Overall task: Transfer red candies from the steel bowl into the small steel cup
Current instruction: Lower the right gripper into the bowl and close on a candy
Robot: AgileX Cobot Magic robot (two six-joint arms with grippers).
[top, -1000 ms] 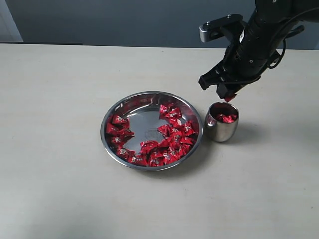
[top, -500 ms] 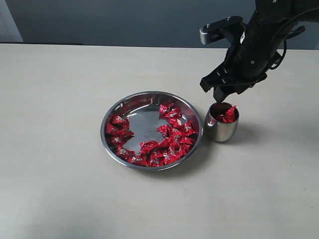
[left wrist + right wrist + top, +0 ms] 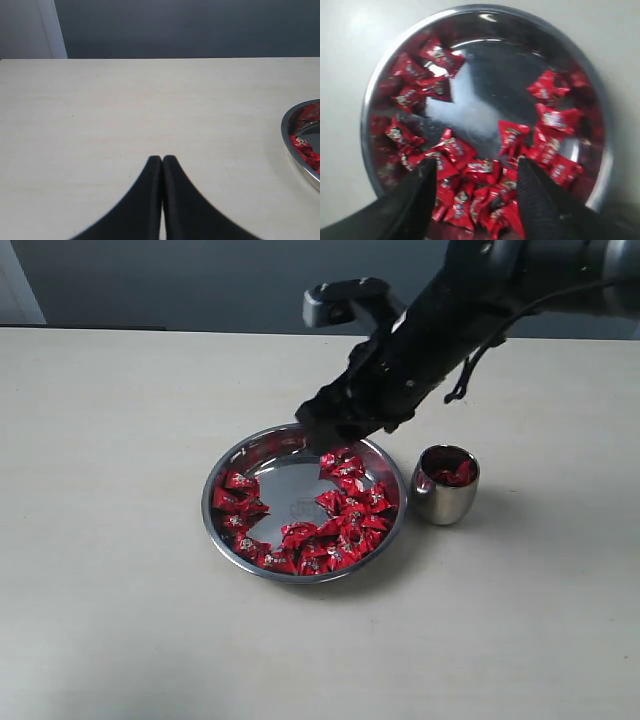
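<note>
Right end effector [image 3: 476, 170] released, poised above red candies [image 3: 512, 137] in steel bowl [image 3: 290, 480]

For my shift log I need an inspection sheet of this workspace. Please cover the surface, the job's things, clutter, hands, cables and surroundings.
Surface: pale beige table, matte.
Job's things: wide shallow shiny steel bowl holds many red-wrapped candies, with its centre partly bare. The small rounded steel cup stands upright beside it without touching and holds a few candies.
Clutter: nothing seen.
Hands: right hand is open over the bowl with nothing between its fingers. Left hand is shut over bare table.
Cables: black cable hangs along the right arm.
Surroundings: dark grey-blue wall and a white frame.
</note>
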